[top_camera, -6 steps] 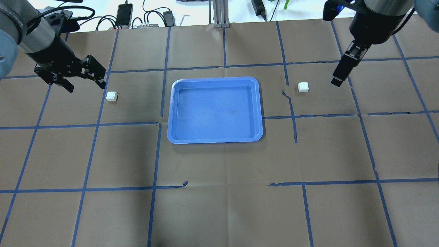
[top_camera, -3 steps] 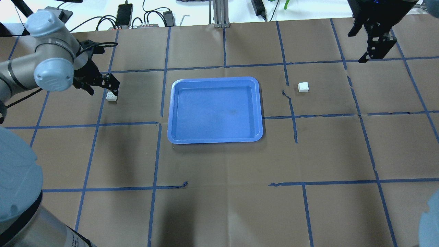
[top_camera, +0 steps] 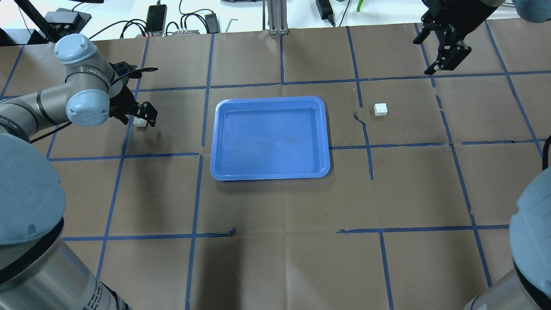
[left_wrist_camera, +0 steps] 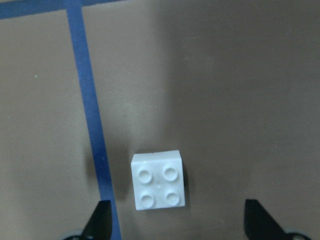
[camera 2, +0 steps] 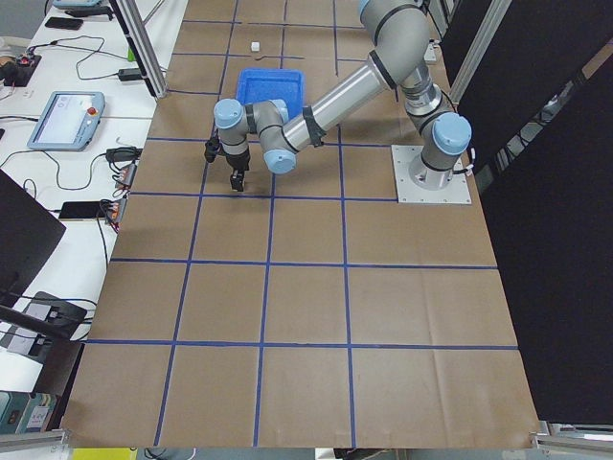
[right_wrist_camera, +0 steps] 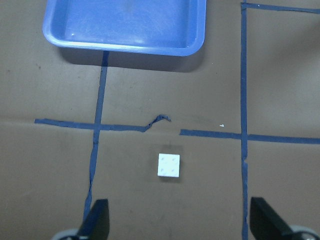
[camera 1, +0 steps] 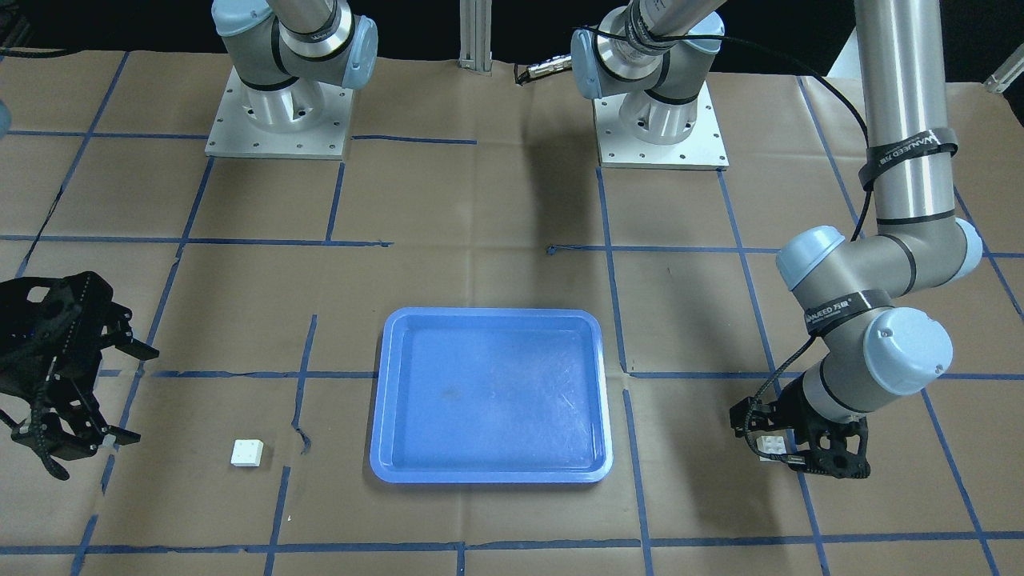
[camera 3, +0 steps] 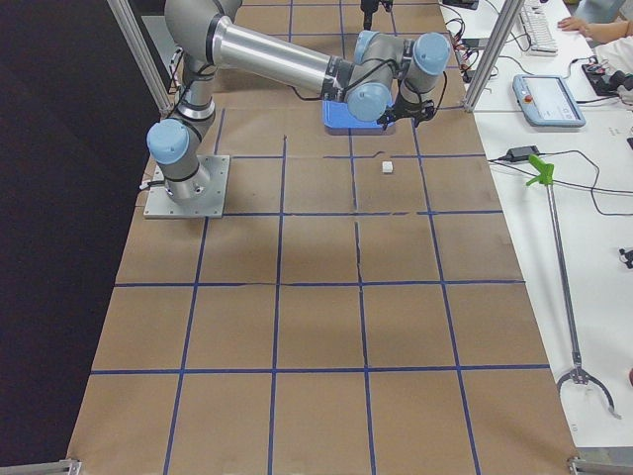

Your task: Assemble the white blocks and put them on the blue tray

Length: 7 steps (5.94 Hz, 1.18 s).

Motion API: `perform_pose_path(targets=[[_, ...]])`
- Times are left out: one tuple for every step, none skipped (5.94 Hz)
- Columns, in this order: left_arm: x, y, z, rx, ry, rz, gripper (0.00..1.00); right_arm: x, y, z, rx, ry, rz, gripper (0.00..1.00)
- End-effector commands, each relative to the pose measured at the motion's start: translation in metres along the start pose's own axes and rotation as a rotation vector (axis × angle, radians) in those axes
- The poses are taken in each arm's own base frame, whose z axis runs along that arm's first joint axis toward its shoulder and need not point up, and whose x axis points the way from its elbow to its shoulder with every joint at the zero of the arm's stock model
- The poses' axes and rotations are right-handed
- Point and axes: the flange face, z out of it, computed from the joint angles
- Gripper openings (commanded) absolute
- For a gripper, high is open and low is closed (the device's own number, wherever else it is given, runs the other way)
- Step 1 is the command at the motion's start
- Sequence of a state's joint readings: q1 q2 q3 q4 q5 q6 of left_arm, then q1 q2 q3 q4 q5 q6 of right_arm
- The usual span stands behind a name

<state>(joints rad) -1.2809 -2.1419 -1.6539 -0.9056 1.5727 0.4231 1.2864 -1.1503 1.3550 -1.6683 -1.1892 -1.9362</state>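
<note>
The blue tray lies mid-table and holds nothing; it also shows in the front view. One white block sits left of the tray. My left gripper is low over it, open. In the left wrist view the block lies on the paper between the fingertips, nearer the left one, untouched. The other white block sits right of the tray. My right gripper is open and hangs well above and beyond it. The right wrist view shows that block and the tray's rim.
Brown paper with a blue tape grid covers the table. A phone, cables and power adapters lie along the far edge, beside a metal post. The arm bases stand at the robot's side.
My left gripper has swung right and come down around the left white block. My right gripper has pulled back toward the far edge, away from the right block. Blocks and tray have not moved.
</note>
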Motion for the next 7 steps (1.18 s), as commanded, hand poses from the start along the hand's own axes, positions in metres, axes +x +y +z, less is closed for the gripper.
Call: perform_pose_path(targets=[[-0.002, -0.002, 0.003, 0.002, -0.002, 0.0, 0.55, -0.008, 0.052, 0.061, 0.257, 0.001, 0.085, 1.0], [-0.005, -0.007, 0.005, 0.005, -0.004, 0.0, 0.31, -0.005, 0.065, 0.095, 0.296, 0.022, 0.059, 1.0], [-0.005, -0.008, 0.004, 0.006, -0.004, 0.0, 0.1, -0.003, 0.079, 0.127, 0.307, 0.026, 0.05, 1.0], [-0.006, -0.01, -0.002, 0.015, -0.01, 0.002, 0.0, -0.006, 0.091, 0.158, 0.316, 0.01, 0.04, 1.0], [0.003, -0.002, -0.011, 0.015, -0.011, 0.017, 0.0, -0.009, 0.095, 0.17, 0.322, 0.002, 0.044, 1.0], [0.048, 0.002, -0.025, 0.019, -0.002, 0.123, 0.0, -0.006, 0.1, 0.178, 0.311, 0.014, 0.035, 1.0], [0.122, 0.002, -0.051, 0.038, -0.012, 0.247, 0.0, -0.006, 0.104, 0.187, 0.316, 0.004, 0.034, 1.0]])
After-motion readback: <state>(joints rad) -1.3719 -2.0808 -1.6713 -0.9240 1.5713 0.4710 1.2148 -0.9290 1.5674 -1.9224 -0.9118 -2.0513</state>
